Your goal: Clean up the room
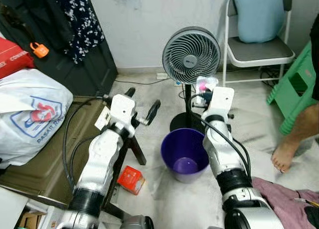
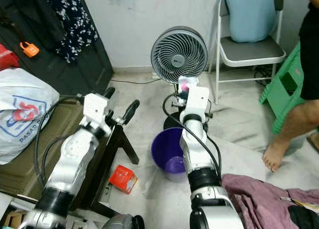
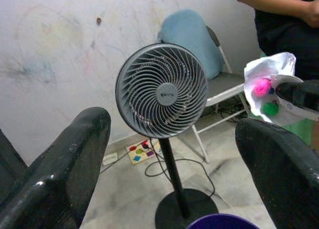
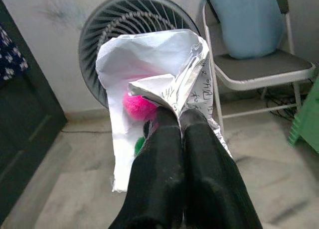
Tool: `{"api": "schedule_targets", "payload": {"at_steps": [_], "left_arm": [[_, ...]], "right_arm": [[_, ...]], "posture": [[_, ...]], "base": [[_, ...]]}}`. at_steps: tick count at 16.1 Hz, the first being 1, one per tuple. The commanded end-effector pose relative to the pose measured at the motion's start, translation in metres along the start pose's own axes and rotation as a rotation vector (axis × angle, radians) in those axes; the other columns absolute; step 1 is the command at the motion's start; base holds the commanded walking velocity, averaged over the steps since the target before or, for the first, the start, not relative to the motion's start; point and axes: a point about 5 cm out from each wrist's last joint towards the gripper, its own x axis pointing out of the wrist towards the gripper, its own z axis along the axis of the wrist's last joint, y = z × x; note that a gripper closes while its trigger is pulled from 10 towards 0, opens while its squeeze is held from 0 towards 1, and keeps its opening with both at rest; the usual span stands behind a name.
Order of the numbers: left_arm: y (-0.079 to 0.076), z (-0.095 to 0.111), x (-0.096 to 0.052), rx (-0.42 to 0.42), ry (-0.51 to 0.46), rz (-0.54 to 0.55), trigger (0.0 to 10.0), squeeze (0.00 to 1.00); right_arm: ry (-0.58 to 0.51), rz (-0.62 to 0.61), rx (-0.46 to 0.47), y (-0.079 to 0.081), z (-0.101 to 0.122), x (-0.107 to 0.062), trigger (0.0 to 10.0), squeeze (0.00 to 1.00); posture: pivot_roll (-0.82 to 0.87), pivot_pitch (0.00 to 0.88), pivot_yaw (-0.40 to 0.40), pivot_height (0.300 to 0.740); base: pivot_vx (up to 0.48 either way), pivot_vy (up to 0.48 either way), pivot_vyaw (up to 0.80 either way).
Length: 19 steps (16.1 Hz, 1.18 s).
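My right gripper (image 1: pixel 204 93) is shut on a crumpled white wrapper (image 4: pixel 149 64) with pink and green fuzzy balls in it. It holds the wrapper (image 1: pixel 206 83) above and just behind the far rim of a purple bin (image 1: pixel 184 157) on the floor, in front of the fan. My left gripper (image 1: pixel 142 103) stands open and empty to the left of the bin, over a dark folding stand. In the left wrist view its two black fingers (image 3: pixel 75 159) spread wide, pointing toward the fan and the held wrapper (image 3: pixel 269 92). A small red box (image 1: pixel 131 179) lies on the floor left of the bin.
A grey standing fan (image 1: pixel 191 55) is close behind the bin. A folding chair (image 1: pixel 259 52) with a blue cushion and a green stool (image 1: pixel 296 87) stand at the right. A person's bare foot (image 1: pixel 285 157) is nearby. Pink cloth (image 1: pixel 286 201) lies at the lower right. A white bag (image 1: pixel 27 114) sits at the left.
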Motion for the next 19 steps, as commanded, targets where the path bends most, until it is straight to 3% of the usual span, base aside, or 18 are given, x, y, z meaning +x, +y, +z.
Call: {"api": "schedule_targets", "payload": {"at_steps": [1, 4, 7, 10, 11, 14, 16, 19], "left_arm": [[0.007, -0.003, -0.01, 0.019, 0.026, 0.051, 10.0, 0.0], [0.012, -0.01, -0.024, 0.03, 0.058, 0.179, 10.0, 0.0], [0.019, -0.009, -0.032, 0.046, 0.053, 0.24, 10.0, 0.0], [0.036, -0.008, -0.053, 0.09, 0.08, 0.321, 10.0, 0.0], [0.041, -0.01, -0.058, 0.094, 0.093, 0.344, 10.0, 0.0], [0.042, -0.011, -0.057, 0.094, 0.096, 0.342, 10.0, 0.0], [0.043, -0.014, -0.047, 0.096, 0.101, 0.361, 10.0, 0.0], [0.038, -0.016, -0.035, 0.06, 0.102, 0.34, 10.0, 0.0]], "right_arm": [[0.028, 0.044, 0.01, 0.012, -0.004, -0.001, 10.0, 0.0], [0.052, 0.137, 0.015, 0.031, -0.004, 0.001, 10.0, 0.0], [0.068, 0.201, 0.035, 0.052, 0.0, 0.005, 10.0, 0.0], [0.063, 0.27, 0.019, 0.067, 0.001, 0.004, 10.0, 0.0], [0.05, 0.274, 0.003, 0.066, 0.002, 0.004, 10.0, 0.0], [0.046, 0.261, -0.009, 0.06, 0.0, 0.004, 10.0, 0.0], [0.011, 0.21, -0.05, 0.043, 0.0, 0.006, 10.0, 0.0], [-0.003, 0.17, -0.055, 0.032, 0.0, 0.005, 10.0, 0.0]], "posture": [[0.01, 0.042, 0.103, 0.74], [0.08, 0.027, 0.022, 0.74], [0.14, 0.024, -0.026, 0.74], [0.18, 0.026, -0.053, 0.74], [0.16, 0.029, -0.049, 0.74], [0.14, 0.038, -0.036, 0.74], [0.07, 0.05, 0.004, 0.74], [0.02, 0.053, 0.039, 0.74]], "base": [[0.0, 0.0, 0.0], [0.0, 0.0, 0.0], [0.0, 0.0, 0.0], [0.0, 0.0, 0.0], [0.0, 0.0, 0.0], [0.0, 0.0, 0.0], [0.0, 0.0, 0.0], [0.0, 0.0, 0.0]]}}
